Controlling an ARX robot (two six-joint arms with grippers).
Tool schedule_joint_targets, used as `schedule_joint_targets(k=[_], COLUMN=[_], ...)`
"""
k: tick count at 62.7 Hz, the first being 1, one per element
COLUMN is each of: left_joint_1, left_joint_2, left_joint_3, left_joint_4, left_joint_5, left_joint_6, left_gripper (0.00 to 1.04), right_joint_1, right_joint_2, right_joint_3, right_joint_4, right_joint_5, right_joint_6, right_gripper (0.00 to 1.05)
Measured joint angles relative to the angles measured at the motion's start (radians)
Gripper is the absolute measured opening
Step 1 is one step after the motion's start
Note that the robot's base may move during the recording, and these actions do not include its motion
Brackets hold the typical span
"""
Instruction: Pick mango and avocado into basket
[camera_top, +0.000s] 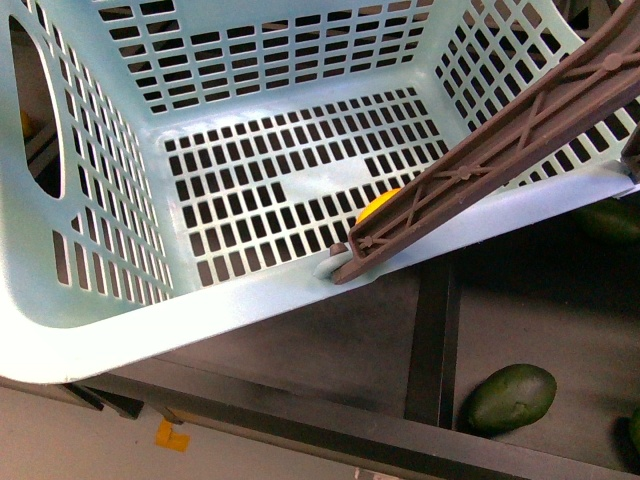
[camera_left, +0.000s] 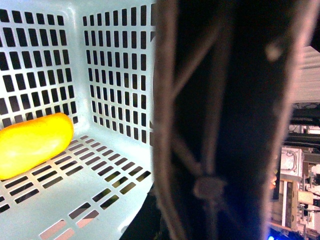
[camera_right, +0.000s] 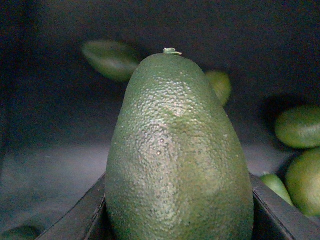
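Since the mango lies on the floor of the basket, half hidden in the front view behind the brown handle that leans across the near rim, I judge the step in hand to be the avocado's. Neither pincer shows there, only a loose avocado on the dark bench beside the basket. From my left wrist the mango rests near a lattice wall and the handle looms close and blurred. My left pincer is out of sight, so I cannot tell its state. From my right wrist the avocado fills the picture, stem end up. My right pincer pinches it, a dark finger against each flank, spread only to the fruit's width. To do this well I should lift high, clear rim and handle, then let go low beside the mango.
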Motion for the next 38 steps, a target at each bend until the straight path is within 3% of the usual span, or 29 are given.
schedule_joint_targets(k=[19, 34, 38], left_joint_1=[0.0, 0.0, 0.0], left_joint_2=[0.0, 0.0, 0.0], left_joint_3=[0.0, 0.0, 0.0], left_joint_4=[0.0, 0.0, 0.0], left_joint_5=[-0.001, 0.0, 0.0], left_joint_6=[0.0, 0.0, 0.0], left_gripper=[0.04, 0.04, 0.04], right_joint_1=[0.101, 0.317, 0.432], right_joint_2=[-0.427, -0.61, -0.615], right_joint_3=[-0.053, -0.024, -0.006], right_joint_4=[-0.114, -0.16, -0.151], right_joint_5=[-0.086, -0.02, 0.03], right_joint_6=[0.078, 0.155, 0.18], right_gripper=[0.54, 0.54, 0.54])
